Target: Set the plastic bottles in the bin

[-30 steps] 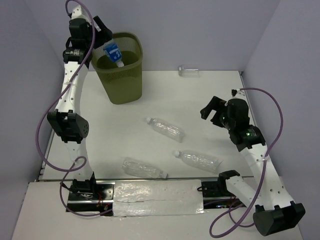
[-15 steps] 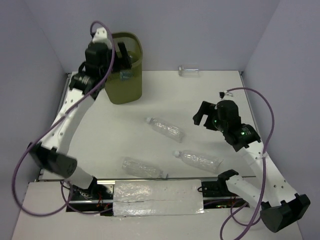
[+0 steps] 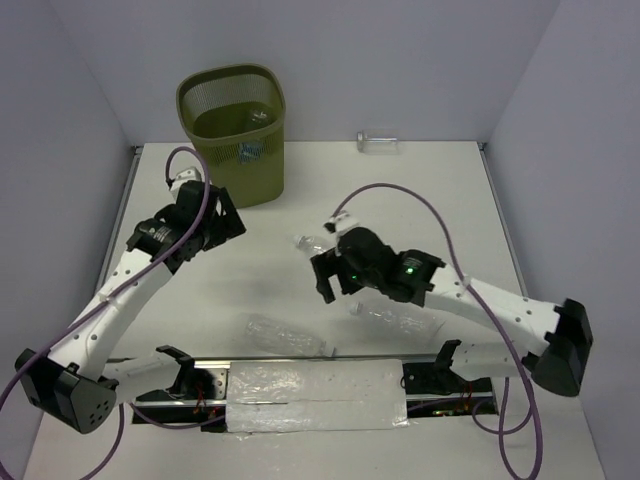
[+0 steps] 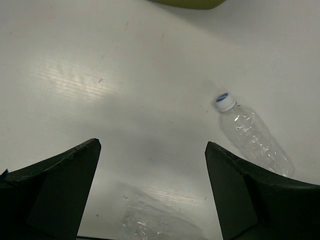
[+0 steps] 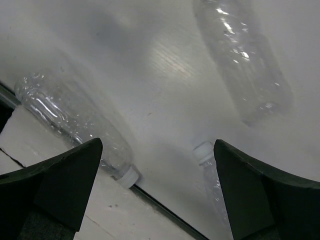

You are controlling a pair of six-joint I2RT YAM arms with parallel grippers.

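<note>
Work remains: three plastic bottles (image 3: 285, 337) lie on the surface (image 3: 440, 200), one seemingly in the bin (image 3: 235, 175). My left pincer (image 4: 151, 145) and right pincer (image 5: 157, 143) gape empty.

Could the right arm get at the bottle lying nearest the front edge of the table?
Probably yes. The right hand is open and hangs close beside that bottle, with only bare table between them.
</note>
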